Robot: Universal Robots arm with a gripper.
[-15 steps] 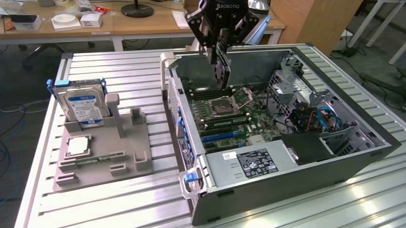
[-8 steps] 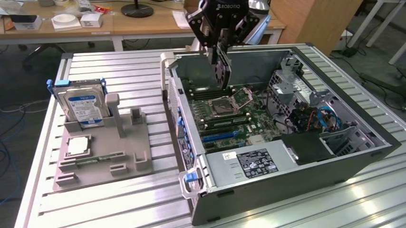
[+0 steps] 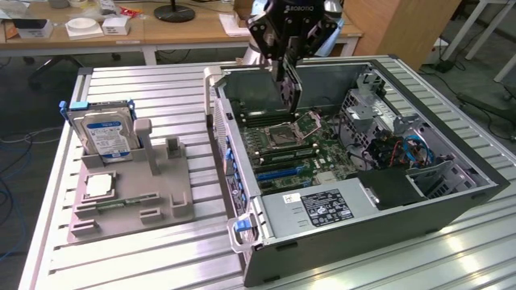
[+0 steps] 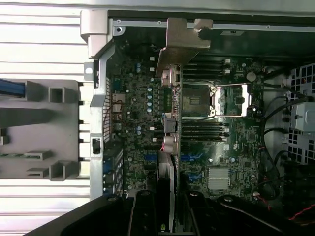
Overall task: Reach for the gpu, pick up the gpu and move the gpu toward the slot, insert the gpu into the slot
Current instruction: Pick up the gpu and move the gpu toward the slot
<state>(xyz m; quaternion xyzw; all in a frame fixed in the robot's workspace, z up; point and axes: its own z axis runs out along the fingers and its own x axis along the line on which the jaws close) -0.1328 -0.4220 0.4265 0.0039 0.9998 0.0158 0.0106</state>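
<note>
**The gpu (image 3: 290,96), a thin dark green-black circuit card with a silver metal bracket, held over the open case**

The black 2-finger gripper (image 3: 284,67) is clamped on the gpu's upper part, 1 finger on each face. The card hangs upright, edge down, above the green motherboard (image 3: 322,145) inside the open grey computer case (image 3: 363,223), not touching the board. The slot (image 3: 281,158) is probably the long blue connector beside the black ones, though it is hard to pick out. On the ribbed aluminium table (image 3: 145,260), at the exterior view's left, a grey fixture (image 3: 137,199) holds a silver hard drive (image 3: 105,136) upright.
</note>
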